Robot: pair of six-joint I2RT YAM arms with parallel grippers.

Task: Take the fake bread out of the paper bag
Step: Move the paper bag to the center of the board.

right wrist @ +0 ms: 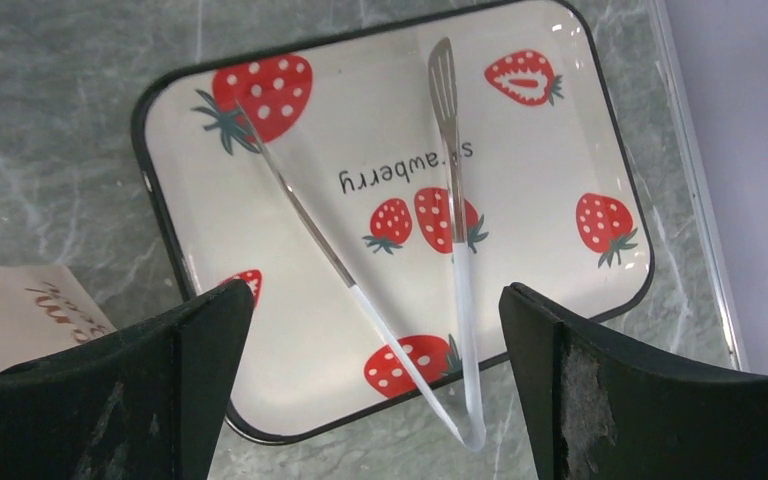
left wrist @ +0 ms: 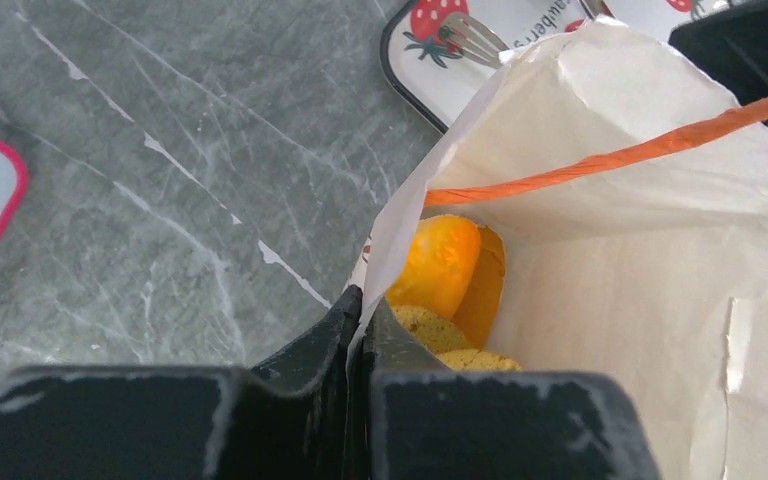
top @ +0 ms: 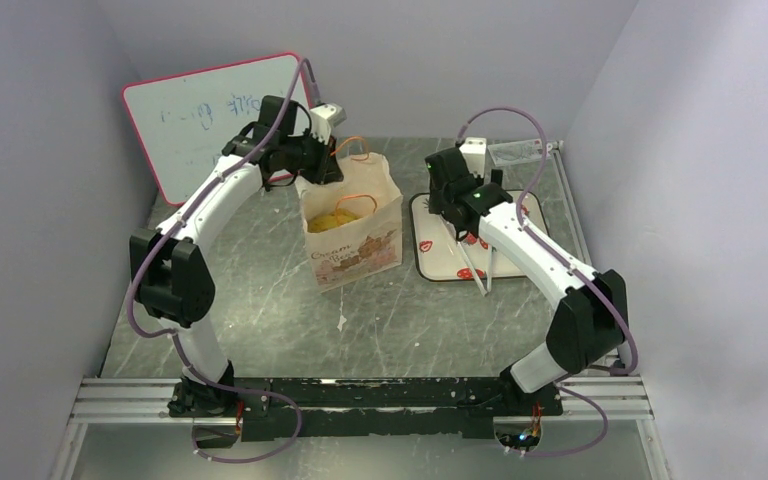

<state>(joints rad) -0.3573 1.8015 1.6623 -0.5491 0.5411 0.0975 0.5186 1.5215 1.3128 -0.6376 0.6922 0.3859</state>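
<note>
Fake bread: orange and yellow pieces, inside paper bag, upright mid-worktop. My left gripper: jaws closed, pinching the bag's far-left rim. My right gripper: jaws wide, holding nothing, above strawberry tray toward the right edge, tongs lying across it. Whiteboard: far-left corner.
</note>
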